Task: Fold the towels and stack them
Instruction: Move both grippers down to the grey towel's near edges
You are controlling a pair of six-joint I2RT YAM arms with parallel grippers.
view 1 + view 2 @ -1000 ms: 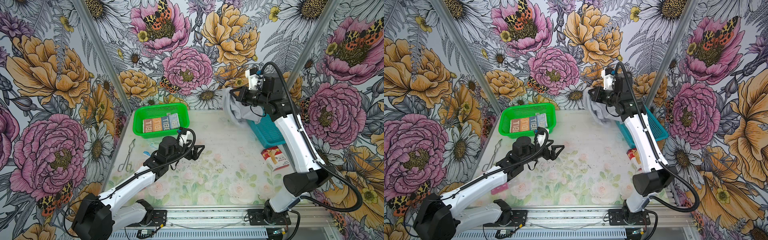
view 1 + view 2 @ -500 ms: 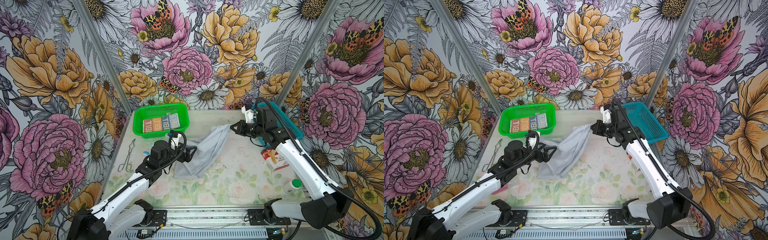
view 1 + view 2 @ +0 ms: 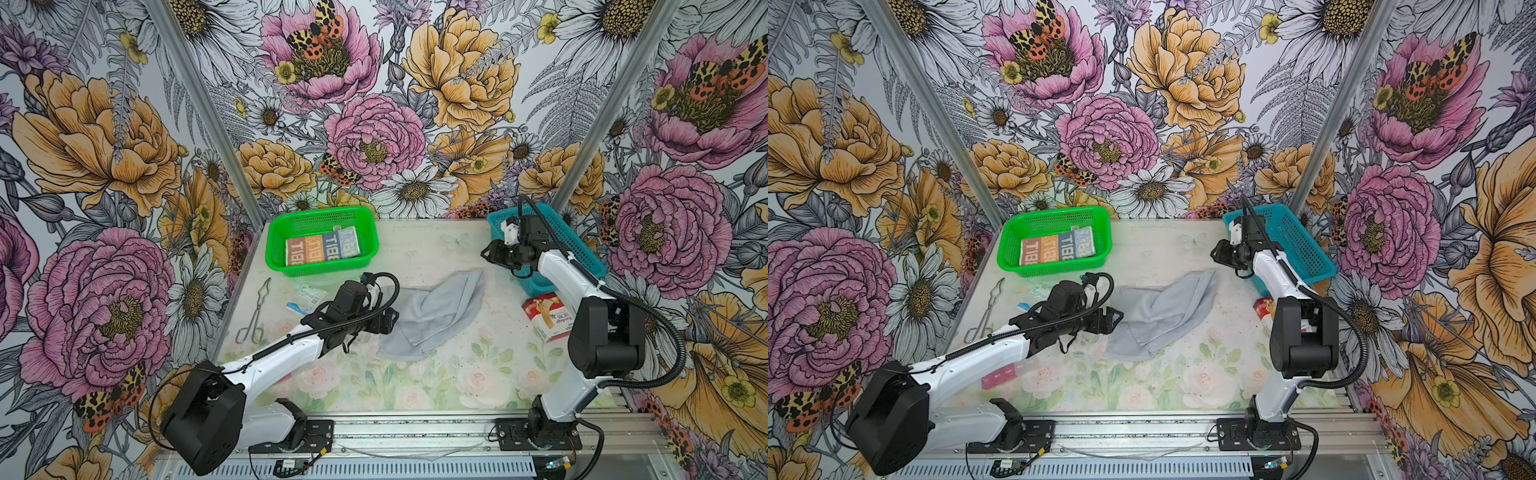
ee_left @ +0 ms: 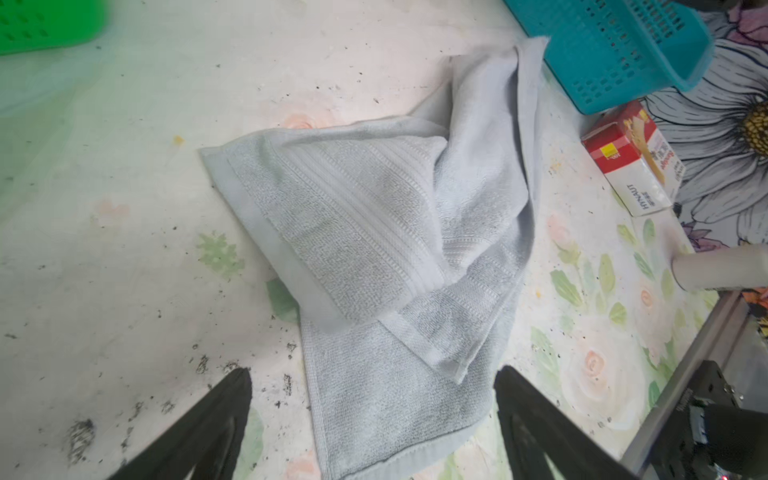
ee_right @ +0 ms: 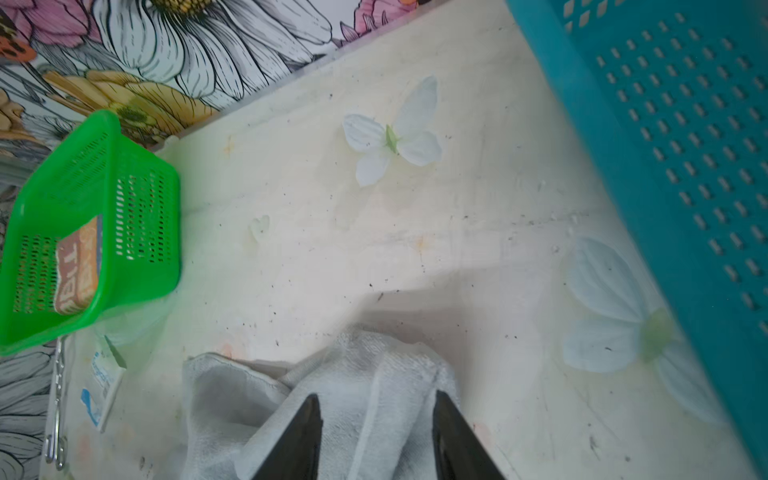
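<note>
Lying crumpled near the middle of the tabletop: the light grey towel, unfolded, one flap doubled over itself, hemmed band showing on the upper layer. It runs diagonally, from a near-left end to a far-right corner that points toward the teal basket. It rests on the surface along its whole length.

Left claw sits low at the towel's left edge in both top views; touching or just beside, cannot tell. Left wrist view: black fingers spread wide, one to each side of the towel's near end, with only cloth lying on the surface between them. Not gripping.

Right claw hangs above the far-right corner of the towel, close in front of the teal basket. Right wrist view: fingers parted to a middling gap, bunched grey cloth visible beyond and between them. Both top views show this claw clear of the cloth, so it holds nothing.

Lettered towel, with red, orange and blue panels and big white letters, lies folded inside the green basket at the far left of the tabletop. Well apart from the grey one.

Other items:
- White-blue sachet just in front of the green basket, partly behind the left arm.
- Metal tongs at the left edge.
- Red-white carton on the right, near the teal basket and beside the right arm.
</note>
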